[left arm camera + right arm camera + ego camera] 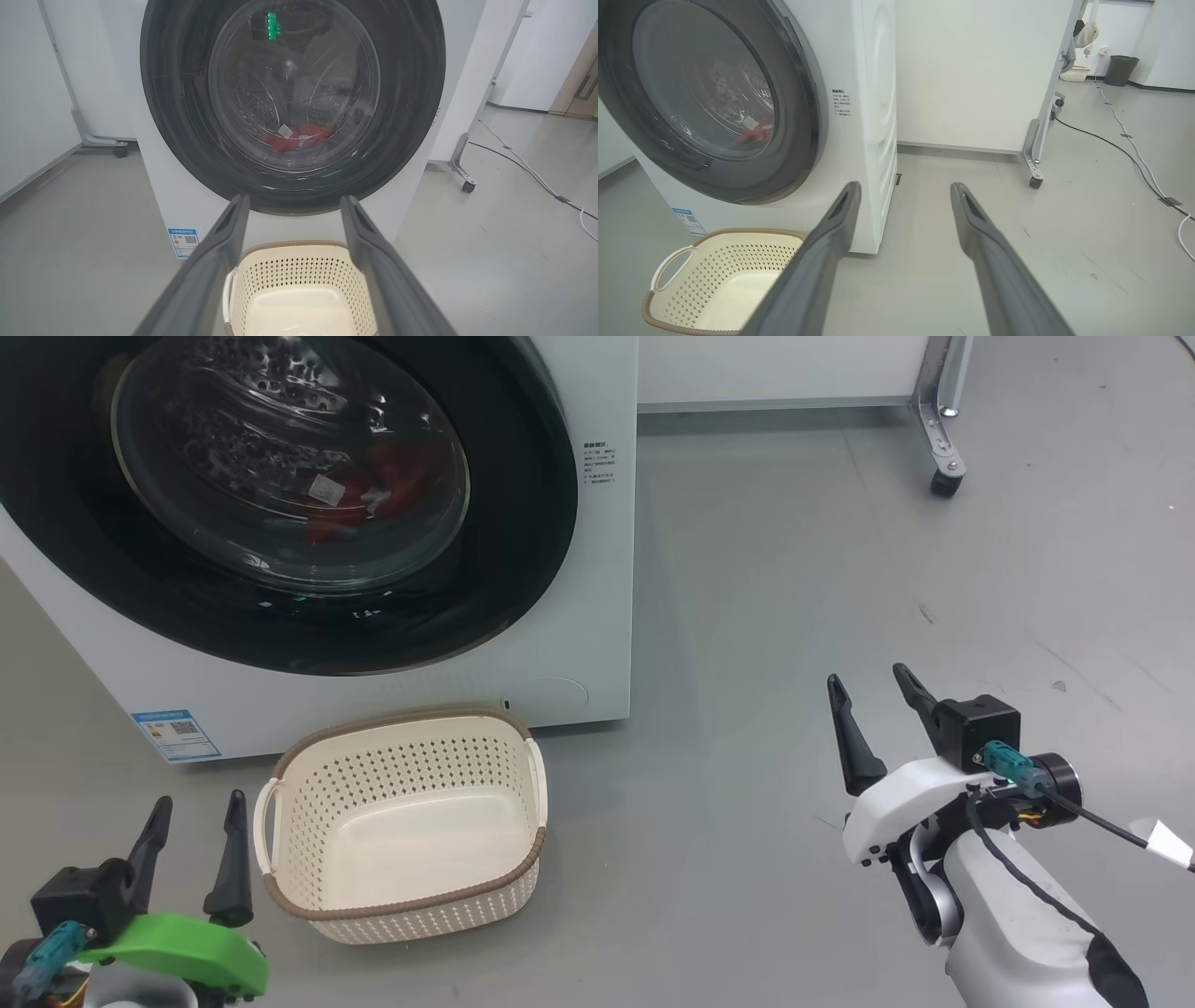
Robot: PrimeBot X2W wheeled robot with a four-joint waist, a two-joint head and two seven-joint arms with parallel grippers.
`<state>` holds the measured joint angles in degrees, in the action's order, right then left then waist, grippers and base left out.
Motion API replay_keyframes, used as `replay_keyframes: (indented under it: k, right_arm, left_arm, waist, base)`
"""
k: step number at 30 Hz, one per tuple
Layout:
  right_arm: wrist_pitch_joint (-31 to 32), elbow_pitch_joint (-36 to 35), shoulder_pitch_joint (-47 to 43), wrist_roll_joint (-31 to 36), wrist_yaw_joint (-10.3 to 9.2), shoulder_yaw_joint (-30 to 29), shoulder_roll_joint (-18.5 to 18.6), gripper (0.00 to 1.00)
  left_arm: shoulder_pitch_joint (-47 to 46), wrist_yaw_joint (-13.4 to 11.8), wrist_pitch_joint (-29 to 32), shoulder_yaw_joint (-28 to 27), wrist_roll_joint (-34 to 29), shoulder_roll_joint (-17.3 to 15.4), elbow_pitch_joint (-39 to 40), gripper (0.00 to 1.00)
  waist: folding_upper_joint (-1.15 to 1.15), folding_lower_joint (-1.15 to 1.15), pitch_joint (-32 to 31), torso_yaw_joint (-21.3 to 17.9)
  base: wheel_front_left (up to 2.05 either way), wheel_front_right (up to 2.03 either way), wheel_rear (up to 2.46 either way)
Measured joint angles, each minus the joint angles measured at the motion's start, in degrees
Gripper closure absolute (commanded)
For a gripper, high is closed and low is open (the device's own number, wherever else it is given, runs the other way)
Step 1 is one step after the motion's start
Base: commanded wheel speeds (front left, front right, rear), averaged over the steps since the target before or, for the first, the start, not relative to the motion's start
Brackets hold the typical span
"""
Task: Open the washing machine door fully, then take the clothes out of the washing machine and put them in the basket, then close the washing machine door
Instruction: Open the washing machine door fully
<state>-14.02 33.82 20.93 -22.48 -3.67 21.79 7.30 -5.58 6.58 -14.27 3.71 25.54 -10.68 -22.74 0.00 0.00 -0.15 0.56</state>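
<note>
The large round washing machine door [280,495], a glossy black rim around a bulging clear glass bowl, sits shut against the big white front-loading washing machine [602,616]. The bright red clothes [397,485] lie low in the steel drum behind the glass. The cream perforated plastic basket [420,761] with a brown woven-look rim stands upright on the grey floor [747,616], just in front of the machine and below the door. The head view takes in both arms: the left gripper [200,800] hangs just left of the basket and the right gripper [866,674] well off to its right, each with jaws spread wide and holding nothing. The left wrist view faces the door squarely and catches a green glint [271,25] high on the glass. The right wrist view sees the door aslant, along with the machine's white side panel [878,116], a dark bin [1121,70] in the far corner and a black cable [1113,148] trailing across the floor.
</note>
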Motion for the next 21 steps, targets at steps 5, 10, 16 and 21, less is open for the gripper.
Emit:
replay_keyframes:
  k: [5,10,16,21]
  right_arm:
    - [0.00,-0.40,-0.02,0.03,-0.02,-0.82,0.00,0.00]
    - [-0.01,-1.19,-0.04,0.03,-0.02,-1.64,-0.20,0.00]
    - [-0.10,-1.74,-0.05,0.46,-0.01,-2.04,-0.55,0.00]
    - [-0.15,-3.24,-0.09,0.37,0.00,-3.37,-1.03,1.00]
  left_arm:
    - [0.01,0.02,0.00,-0.87,-0.55,0.58,-0.24,0.00]
    - [0.02,0.02,0.00,-1.47,-1.96,1.05,-0.48,0.00]
    - [0.02,0.04,0.00,-2.00,-2.65,1.94,-0.52,0.00]
    - [0.11,0.13,0.00,-2.59,-3.49,2.19,-0.46,0.00]
  waist:
    - [0.00,0.00,0.00,-0.01]
    - [0.00,0.00,0.04,-0.05]
    - [0.00,0.00,0.23,-0.07]
    - [0.00,0.00,0.60,-0.03]
  base:
    - [0.00,0.00,0.00]
    - [0.00,0.00,0.00]
    - [0.00,0.00,0.00]
    - [0.00,0.00,0.00]
